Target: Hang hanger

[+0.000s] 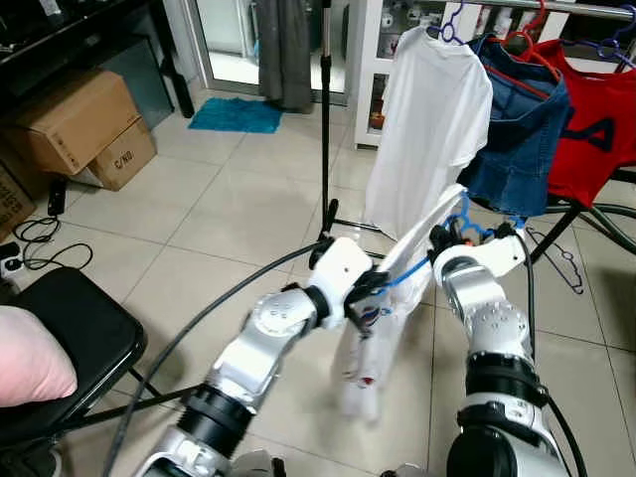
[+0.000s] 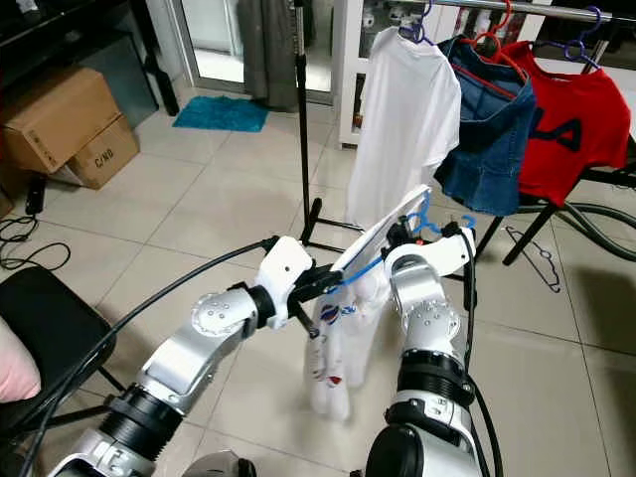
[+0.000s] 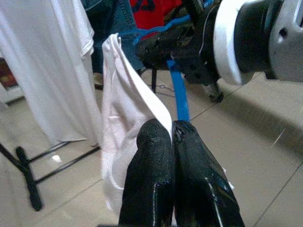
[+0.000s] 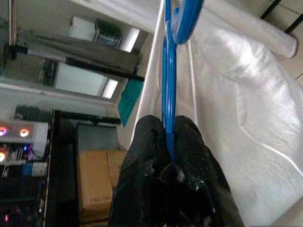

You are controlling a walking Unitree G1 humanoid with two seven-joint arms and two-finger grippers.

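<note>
Your left gripper [image 3: 171,135], nearest the cam, is pinched shut on the white garment [image 3: 124,118] edge w/ the blue hanger [image 3: 179,97] arm just beside its tips. Center, the garment droops toward the tile floor [image 1: 209,219] btwn both arms. Your right gripper [image 4: 169,142] is clamped on the hanger near its hook. Behind, the rack [image 2: 556,10] holds a white tee [image 2: 402,119], denim [image 2: 492,139], red shirt [image 2: 576,119].

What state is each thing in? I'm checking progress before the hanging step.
Blue hanger: off the rail, clamped by the right gripper.
White garment: draped on the hanger, pinched by the left gripper.
White shirt: hung on the rail.
Denim garment: hung.
Red shirt: hung.
</note>
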